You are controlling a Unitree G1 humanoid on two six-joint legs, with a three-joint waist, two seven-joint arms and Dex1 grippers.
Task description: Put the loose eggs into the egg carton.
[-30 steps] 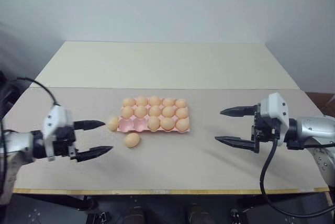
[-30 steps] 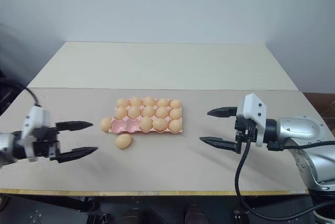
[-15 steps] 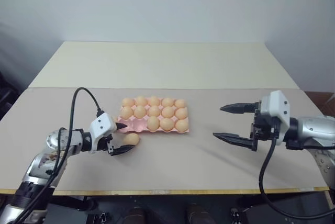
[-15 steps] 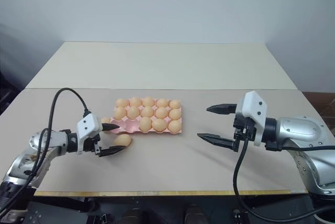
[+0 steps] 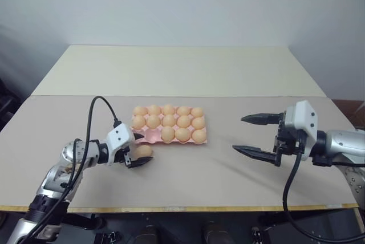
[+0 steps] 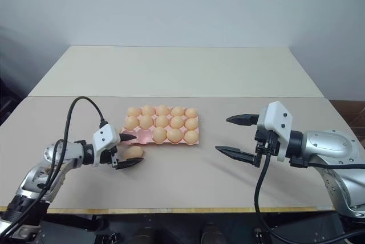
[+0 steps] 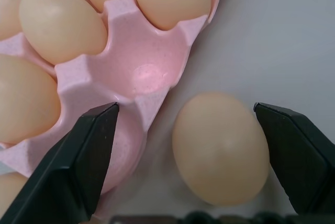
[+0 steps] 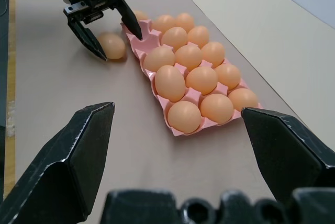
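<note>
Left pincer [image 5: 145,149]: spread wide, straddling one loose egg [image 7: 220,148] lying on the table [image 5: 199,181]. One finger on each side of the shell, no contact visible on either flank. Nothing pinched.

Right pincer [image 5: 238,134]: also spread wide, empty, held above the table well apart from the egg carton [image 7: 141,75].

Position of the work: straddled egg between the left fingers, just beside the carton's near edge. One left finger close against that edge, beside the vacant cups. Second loose egg [image 8: 138,14] just beyond that finger, at the carton's end.

Handling, as judged: light, rigid, smooth and rounded; apt to roll or squirt out under an off-centre squeeze, and to crack under a hard one if real. Best taken across the widest part of the belly, pads square on opposite flanks, closed gently. Carton itself light; likely to shift if nudged by a finger.

Count:
- Eggs seated in carton: thirteen.
- Vacant cups: two, side by side in the row nearest the left pincer.
- Loose eggs seen: two.
- Cartons: one, three rows of five.
- Pincers: two, both empty.
</note>
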